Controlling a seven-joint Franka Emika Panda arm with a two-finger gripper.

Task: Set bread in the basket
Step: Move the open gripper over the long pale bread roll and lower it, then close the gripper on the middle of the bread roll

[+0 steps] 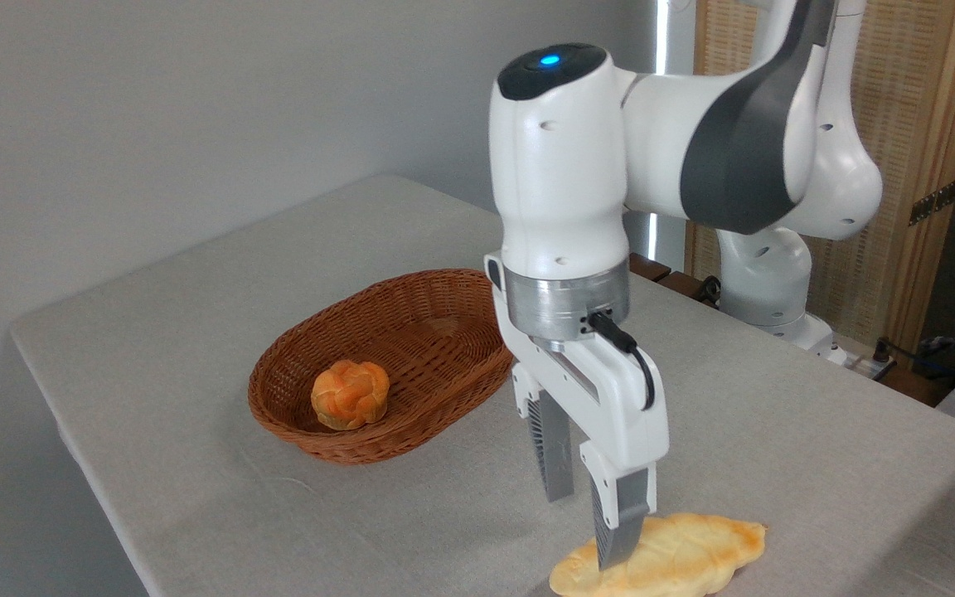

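Observation:
The bread, a pale golden braided loaf, lies flat on the table near the front edge at lower right. My gripper hangs open just over its left part, fingers pointing down. The near finger overlaps the loaf's left end; the far finger stands behind and to the left of it. Nothing is held between them. The basket, oval reddish-brown wicker, sits to the left on the table, apart from the gripper.
A small round orange knotted bun lies inside the basket at its near left end. The grey cloth-covered table ends close in front of the loaf. The arm's base stands at the back right.

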